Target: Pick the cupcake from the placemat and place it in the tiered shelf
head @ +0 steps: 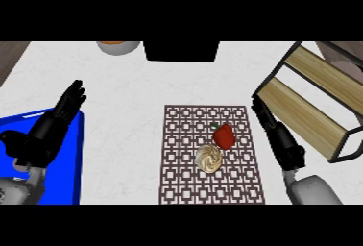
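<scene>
Right hand (275,132) hangs flat and straight, holding nothing. It should slide toward eight o'clock, wrap the cupcake (209,159), and miss the red fruit (224,136).

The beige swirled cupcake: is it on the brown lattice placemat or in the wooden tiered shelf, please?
On the placemat: the cupcake rests on its pattern beside a red fruit, apart from the shelf.

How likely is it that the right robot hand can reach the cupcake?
Probably yes. The right robot hand is open just right of the placemat, and the red fruit lies partly between it and the cupcake. The red fruit close behind the cupcake might get nudged.
</scene>
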Controlling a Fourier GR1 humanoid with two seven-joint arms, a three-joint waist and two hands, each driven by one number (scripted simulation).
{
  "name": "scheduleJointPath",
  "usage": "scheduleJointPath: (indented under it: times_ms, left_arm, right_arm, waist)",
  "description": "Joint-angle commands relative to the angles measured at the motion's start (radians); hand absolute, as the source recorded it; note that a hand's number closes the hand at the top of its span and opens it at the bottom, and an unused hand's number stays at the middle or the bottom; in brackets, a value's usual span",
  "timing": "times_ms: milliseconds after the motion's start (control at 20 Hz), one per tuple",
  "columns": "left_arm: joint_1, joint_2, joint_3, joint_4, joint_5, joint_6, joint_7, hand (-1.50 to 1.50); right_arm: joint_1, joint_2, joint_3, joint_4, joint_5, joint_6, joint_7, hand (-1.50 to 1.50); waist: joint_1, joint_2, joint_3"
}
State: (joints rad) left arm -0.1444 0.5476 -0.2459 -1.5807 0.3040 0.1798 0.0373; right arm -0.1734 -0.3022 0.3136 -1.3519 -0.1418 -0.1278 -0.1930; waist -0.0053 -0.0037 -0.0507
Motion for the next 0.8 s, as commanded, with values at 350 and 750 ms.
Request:
scheduleJointPath:
  times_ms: [350,750]
  left_arm:
    - [0.156,0.01,0.091,0.138,0.04,0.037,0.019,0.0]
    - [0.131,-0.031,0.109,0.212,0.048,0.011,-0.007,0.0]
  right_arm:
    - [-0.061,0.084,-0.022,0.082,0.388,-0.564,0.184,1.5]
    - [-0.056,0.299,0.42,0.097,0.73,-0.965,0.507,-1.5]
  waist:
    - [-0.023,-0.006,0.034]
    - [0.007,0.0,0.047]
